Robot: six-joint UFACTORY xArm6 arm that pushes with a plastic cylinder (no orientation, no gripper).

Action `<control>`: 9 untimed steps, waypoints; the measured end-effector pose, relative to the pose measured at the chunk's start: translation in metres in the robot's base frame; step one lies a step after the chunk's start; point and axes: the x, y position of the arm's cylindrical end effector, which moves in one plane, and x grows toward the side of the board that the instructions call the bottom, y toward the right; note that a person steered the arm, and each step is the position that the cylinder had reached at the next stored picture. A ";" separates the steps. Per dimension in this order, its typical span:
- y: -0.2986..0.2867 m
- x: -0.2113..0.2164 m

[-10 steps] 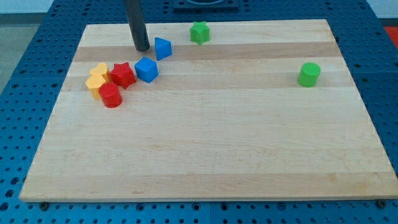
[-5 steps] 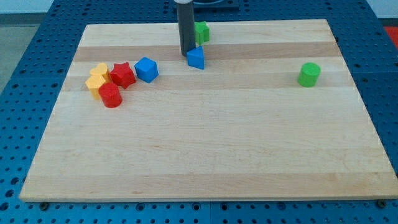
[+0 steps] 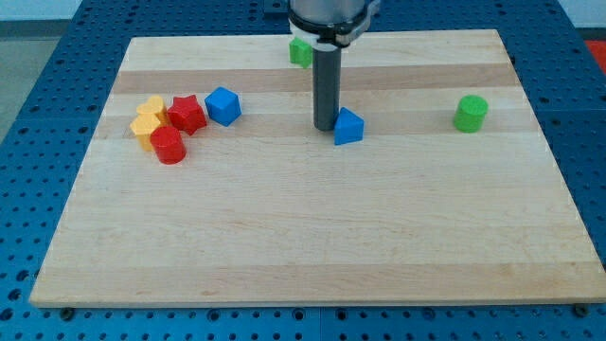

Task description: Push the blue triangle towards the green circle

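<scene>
Eight blocks sit on our wooden board (image 3: pixel 312 237). Our tip (image 3: pixel 325 128) has no jaws, it's just a rod touching the blue triangle (image 3: pixel 347 126) at its 9 o'clock. Green circle (image 3: pixel 470 113) is well apart at the triangle's 3 o'clock. Blue cube (image 3: pixel 222 105) sits near the red star (image 3: pixel 187 114) at 9.

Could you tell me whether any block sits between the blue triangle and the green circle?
Nothing visible does. My tip is against the blue triangle on the view's left side, and bare board runs from it to the green circle at the view's right.
</scene>
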 end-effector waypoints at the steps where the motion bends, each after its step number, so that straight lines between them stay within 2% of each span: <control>1: 0.017 0.011; 4: 0.047 0.057; 9: 0.104 0.058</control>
